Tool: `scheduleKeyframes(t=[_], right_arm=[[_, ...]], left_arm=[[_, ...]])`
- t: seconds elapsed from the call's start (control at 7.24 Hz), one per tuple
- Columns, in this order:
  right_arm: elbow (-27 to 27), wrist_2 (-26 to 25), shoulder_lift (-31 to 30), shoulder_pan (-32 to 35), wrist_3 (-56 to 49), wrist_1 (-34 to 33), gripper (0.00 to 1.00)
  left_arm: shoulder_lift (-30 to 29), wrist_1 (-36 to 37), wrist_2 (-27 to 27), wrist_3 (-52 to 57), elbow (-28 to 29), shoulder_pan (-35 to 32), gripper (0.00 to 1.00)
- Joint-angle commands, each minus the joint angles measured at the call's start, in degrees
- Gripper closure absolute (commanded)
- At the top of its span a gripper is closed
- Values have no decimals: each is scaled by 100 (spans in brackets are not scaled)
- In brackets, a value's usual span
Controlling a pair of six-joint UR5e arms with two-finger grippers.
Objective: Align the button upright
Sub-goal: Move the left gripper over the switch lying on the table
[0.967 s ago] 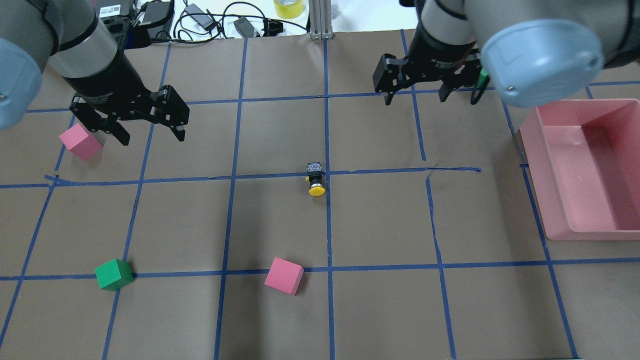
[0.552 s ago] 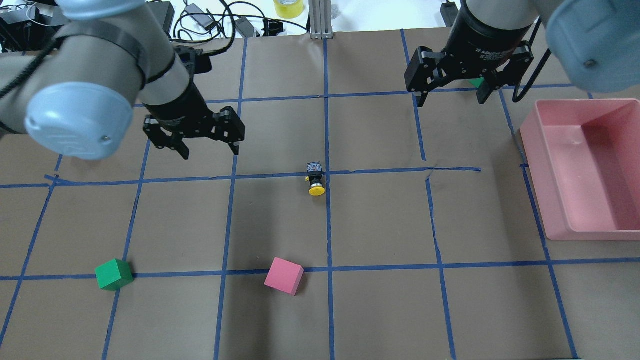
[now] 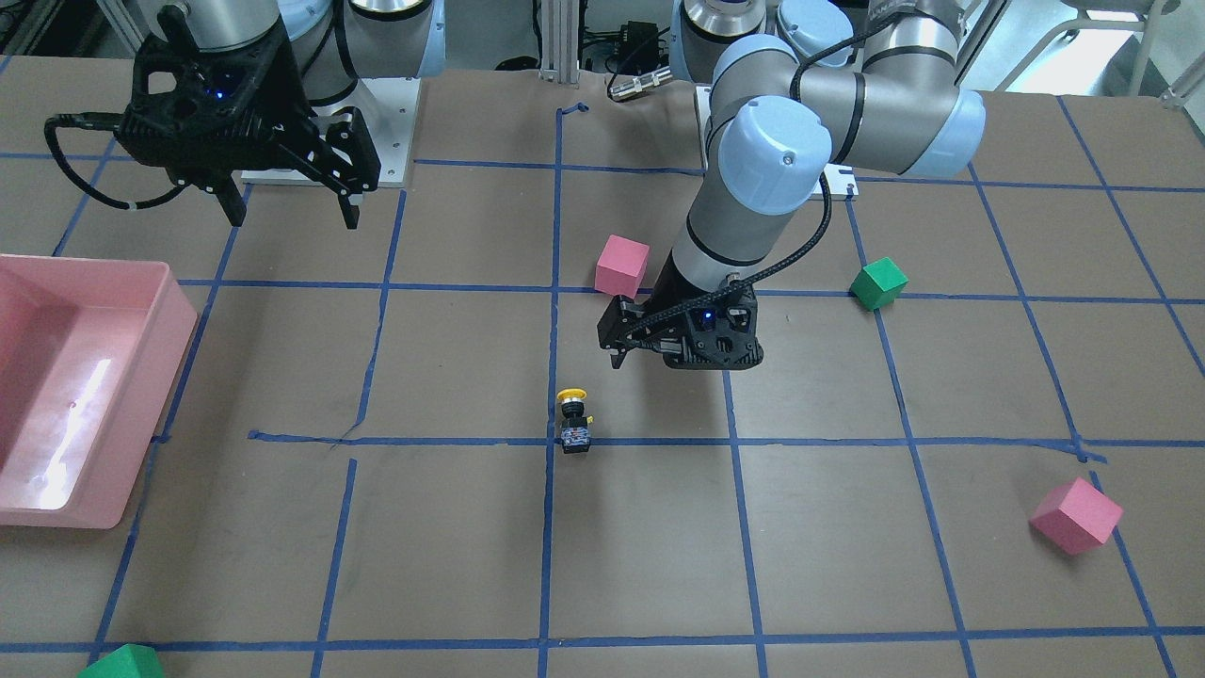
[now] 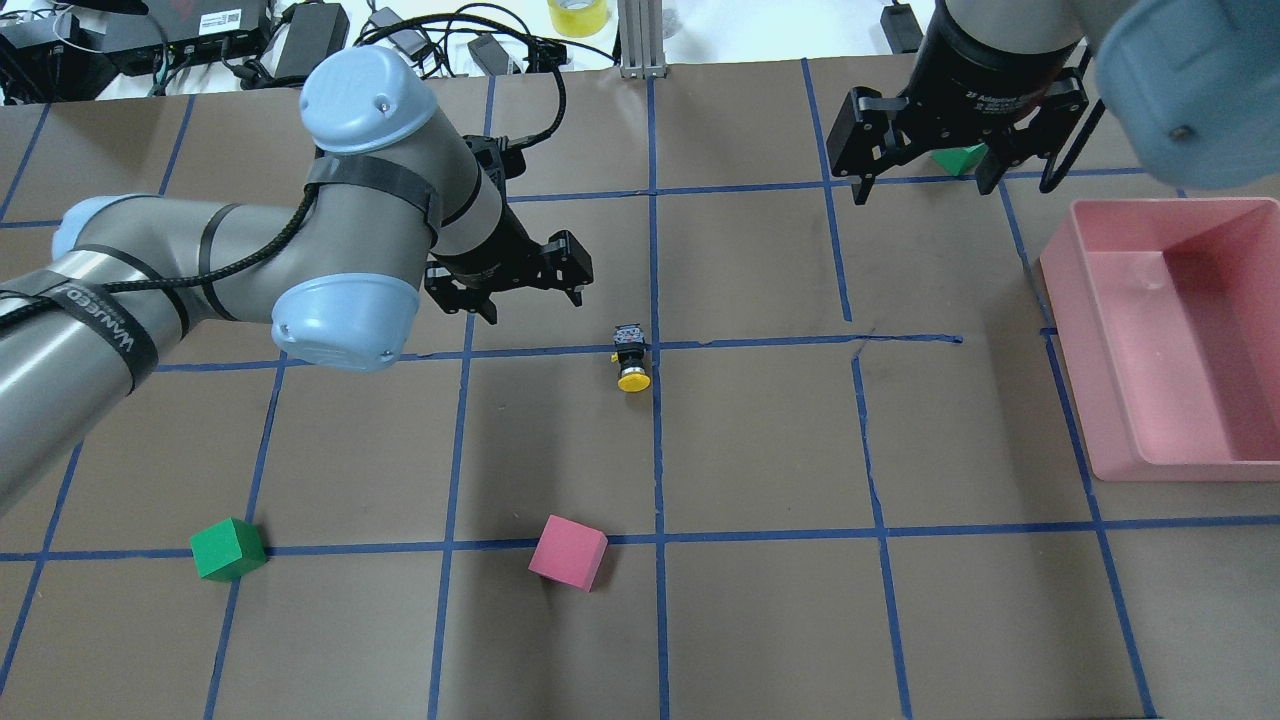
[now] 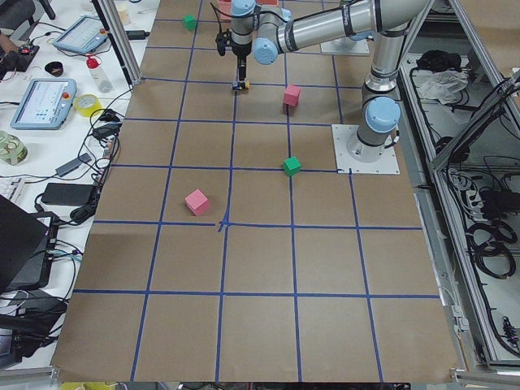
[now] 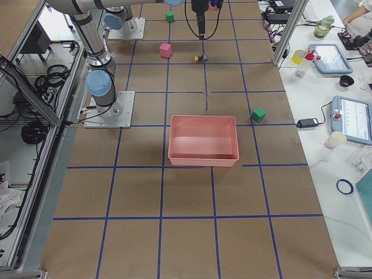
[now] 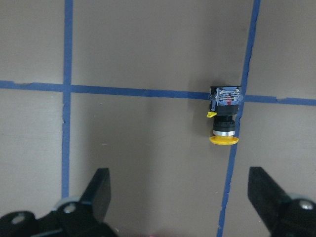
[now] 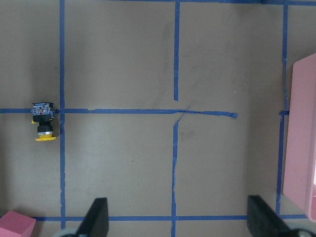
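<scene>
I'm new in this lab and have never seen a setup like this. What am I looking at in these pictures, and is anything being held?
These are two robot arms at a table marked with blue tape. Two pictures look down on it from opposite sides, two from the table's ends, and two come from cameras on the wrists, where the dark fingers frame the bottom. The left gripper hovers near the button, which lies on its side; the right gripper hangs farther off. Both are open and hold nothing. Also on the table: a pink bin, pink cubes and green cubes.
</scene>
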Motion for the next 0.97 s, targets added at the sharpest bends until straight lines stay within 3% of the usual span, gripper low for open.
scheduleKeyframes(t=[0.0, 0.14, 0.28, 0.83], right_arm=[[14, 28, 7, 0, 0, -33, 0], [14, 19, -2, 0, 0, -33, 0], [14, 28, -2, 0, 9, -42, 0], [14, 72, -2, 0, 9, -60, 0]], left_arm=[[-471, 194, -84, -20, -46, -129, 3], [-612, 334, -6, -72, -46, -435, 6], [-744, 405, -31, -360, -46, -577, 2], [-1403, 947, -58, -538, -46, -762, 2]])
